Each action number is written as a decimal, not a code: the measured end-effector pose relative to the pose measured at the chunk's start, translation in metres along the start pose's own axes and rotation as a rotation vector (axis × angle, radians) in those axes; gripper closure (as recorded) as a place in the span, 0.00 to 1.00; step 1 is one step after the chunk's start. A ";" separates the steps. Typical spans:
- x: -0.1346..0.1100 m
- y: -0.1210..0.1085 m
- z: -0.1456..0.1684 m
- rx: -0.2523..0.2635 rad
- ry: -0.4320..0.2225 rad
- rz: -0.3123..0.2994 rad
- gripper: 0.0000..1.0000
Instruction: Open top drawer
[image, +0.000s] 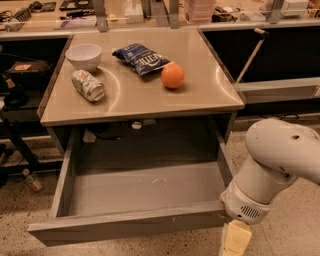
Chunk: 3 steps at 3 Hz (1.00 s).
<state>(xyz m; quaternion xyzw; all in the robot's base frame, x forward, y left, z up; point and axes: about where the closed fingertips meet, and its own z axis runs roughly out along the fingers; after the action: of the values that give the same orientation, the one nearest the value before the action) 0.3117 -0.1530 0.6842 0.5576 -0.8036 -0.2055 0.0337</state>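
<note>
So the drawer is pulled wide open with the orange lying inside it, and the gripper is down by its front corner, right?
Not quite. The camera view shows the orange on the tabletop, beside the chip bag, not inside the drawer. The rest holds: the drawer is pulled wide open and the gripper is down by its front corner.
</note>
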 end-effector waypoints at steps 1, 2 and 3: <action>0.004 0.004 0.000 -0.002 -0.003 0.007 0.00; 0.009 0.007 0.000 -0.003 -0.009 0.019 0.00; 0.017 0.012 -0.001 -0.002 -0.014 0.033 0.00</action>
<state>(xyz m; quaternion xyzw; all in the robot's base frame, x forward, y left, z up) 0.2947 -0.1647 0.6868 0.5428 -0.8126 -0.2097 0.0318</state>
